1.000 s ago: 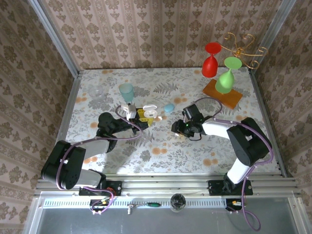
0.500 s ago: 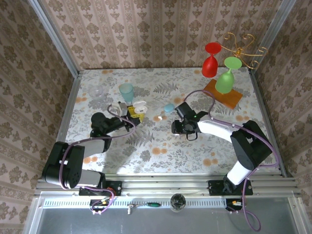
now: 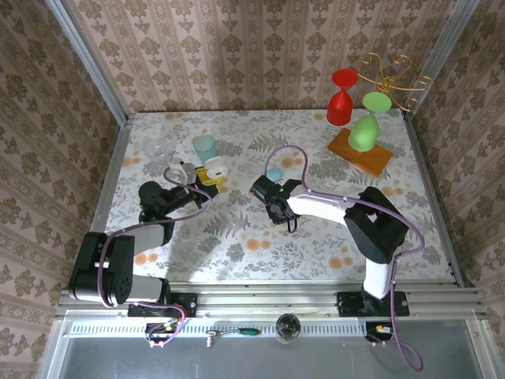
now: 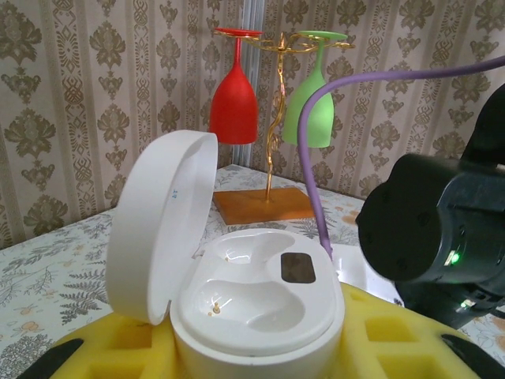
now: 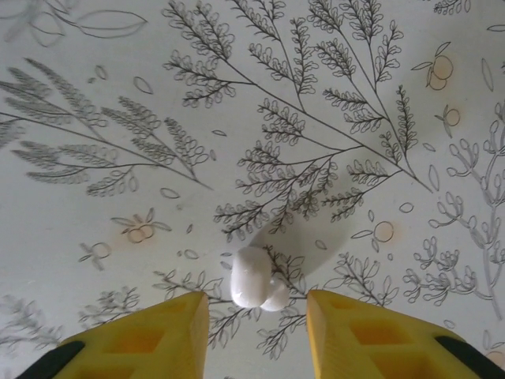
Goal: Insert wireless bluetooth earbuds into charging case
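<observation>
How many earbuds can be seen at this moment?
1. A white earbud lies on the table, between the fingers of the open right gripper. Both sockets of the open charging case look empty; other earbuds may be hidden.

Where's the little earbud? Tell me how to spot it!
Look at the flowery table and find the right gripper with its two yellow foam fingers. Just ahead of the gap between them lies the earbud. It is a tiny shiny white lump, plain among the printed leaves.
</observation>
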Motion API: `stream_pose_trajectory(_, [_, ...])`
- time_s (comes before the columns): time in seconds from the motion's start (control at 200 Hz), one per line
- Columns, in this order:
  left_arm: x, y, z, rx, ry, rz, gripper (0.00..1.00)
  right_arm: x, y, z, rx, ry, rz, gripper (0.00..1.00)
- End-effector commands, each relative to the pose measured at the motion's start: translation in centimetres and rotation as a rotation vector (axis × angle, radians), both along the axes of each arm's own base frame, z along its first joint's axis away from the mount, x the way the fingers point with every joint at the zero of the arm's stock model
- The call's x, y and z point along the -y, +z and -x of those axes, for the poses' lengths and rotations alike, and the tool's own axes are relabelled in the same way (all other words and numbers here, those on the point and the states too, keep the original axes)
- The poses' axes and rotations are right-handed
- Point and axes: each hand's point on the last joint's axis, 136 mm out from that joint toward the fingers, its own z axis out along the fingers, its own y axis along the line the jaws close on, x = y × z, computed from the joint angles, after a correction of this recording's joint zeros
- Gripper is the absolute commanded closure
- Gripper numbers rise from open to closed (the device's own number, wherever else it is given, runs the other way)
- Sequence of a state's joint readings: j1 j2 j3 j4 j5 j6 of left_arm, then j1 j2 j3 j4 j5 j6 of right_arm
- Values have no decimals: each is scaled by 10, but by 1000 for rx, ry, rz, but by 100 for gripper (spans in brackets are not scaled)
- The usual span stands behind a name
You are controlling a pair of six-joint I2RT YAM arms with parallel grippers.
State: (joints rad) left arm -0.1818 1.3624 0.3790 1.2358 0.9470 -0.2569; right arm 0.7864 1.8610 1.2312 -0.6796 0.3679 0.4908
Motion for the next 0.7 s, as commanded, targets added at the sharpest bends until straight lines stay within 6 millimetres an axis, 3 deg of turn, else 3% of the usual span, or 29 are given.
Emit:
stream_pose_trajectory(0.0, [0,19,5,100,-13,1,80,11,2,-3,8,9,105,63])
stream_pose_trajectory(0.36, [1,19,6,99,-22,1,80,3,-8,-5,-19,26,102,72])
stream_pose_trajectory(0.695, [1,19,6,98,-29,1,80,2,-8,-5,-27,24,99,66])
